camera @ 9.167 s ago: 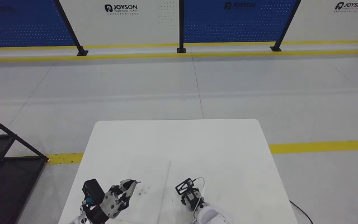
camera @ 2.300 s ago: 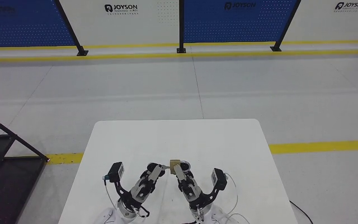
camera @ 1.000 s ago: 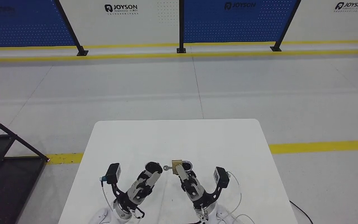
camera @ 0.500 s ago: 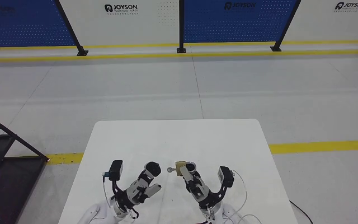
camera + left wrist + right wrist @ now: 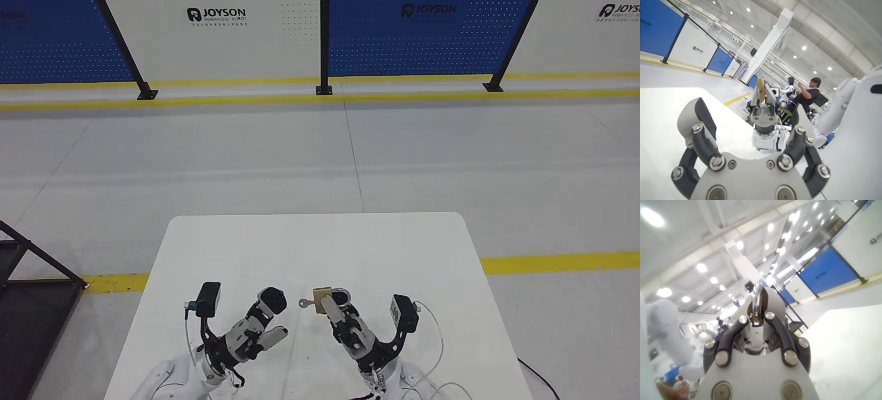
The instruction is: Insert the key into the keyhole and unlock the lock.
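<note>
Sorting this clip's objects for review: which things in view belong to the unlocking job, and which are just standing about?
Part of the job:
lock, held in the shut right gripper
key, sticking out of the lock
left gripper, open, beside the key

Not part of it:
table
black rack beside the table
barriers, blue and white, across the floor
</note>
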Controlling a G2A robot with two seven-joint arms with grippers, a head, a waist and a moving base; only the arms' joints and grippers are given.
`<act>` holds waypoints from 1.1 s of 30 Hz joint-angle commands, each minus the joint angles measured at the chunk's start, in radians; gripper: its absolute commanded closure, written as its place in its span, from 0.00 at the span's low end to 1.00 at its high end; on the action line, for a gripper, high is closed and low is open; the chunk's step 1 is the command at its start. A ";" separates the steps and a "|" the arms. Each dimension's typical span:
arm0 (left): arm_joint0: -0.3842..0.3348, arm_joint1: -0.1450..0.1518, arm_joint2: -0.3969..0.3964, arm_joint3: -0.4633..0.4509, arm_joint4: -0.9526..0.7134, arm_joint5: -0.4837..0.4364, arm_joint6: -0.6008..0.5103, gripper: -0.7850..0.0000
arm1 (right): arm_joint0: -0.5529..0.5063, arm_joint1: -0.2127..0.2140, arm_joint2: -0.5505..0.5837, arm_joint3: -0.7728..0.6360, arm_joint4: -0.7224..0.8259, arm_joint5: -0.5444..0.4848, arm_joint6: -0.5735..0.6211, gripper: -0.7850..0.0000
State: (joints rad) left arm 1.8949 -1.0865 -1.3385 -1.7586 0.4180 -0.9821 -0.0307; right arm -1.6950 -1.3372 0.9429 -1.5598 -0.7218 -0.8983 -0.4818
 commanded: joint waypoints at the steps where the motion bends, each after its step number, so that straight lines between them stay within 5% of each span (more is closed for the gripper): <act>1: -0.011 0.000 0.001 0.011 -0.022 -0.007 -0.001 0.22 | -0.001 0.002 0.002 -0.003 0.015 -0.006 0.019 1.00; 2: -0.018 0.001 0.003 0.017 -0.035 -0.015 -0.005 0.38 | -0.002 0.003 0.004 -0.004 0.021 -0.006 0.027 1.00; 5: -0.034 0.003 0.013 0.033 -0.060 -0.030 -0.032 0.49 | -0.003 0.005 0.006 -0.008 0.041 -0.009 0.052 1.00; 14: -0.069 0.010 0.047 0.041 -0.107 -0.030 -0.089 0.55 | 0.004 0.005 -0.005 -0.012 0.058 0.013 0.096 1.00; 33: -0.084 0.015 0.070 0.050 -0.092 -0.030 -0.088 0.86 | 0.007 0.001 -0.013 -0.006 0.060 0.042 0.091 1.00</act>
State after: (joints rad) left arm 1.8121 -1.0719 -1.2703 -1.7091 0.3248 -1.0123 -0.1181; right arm -1.6881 -1.3358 0.9300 -1.5660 -0.6609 -0.8568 -0.3904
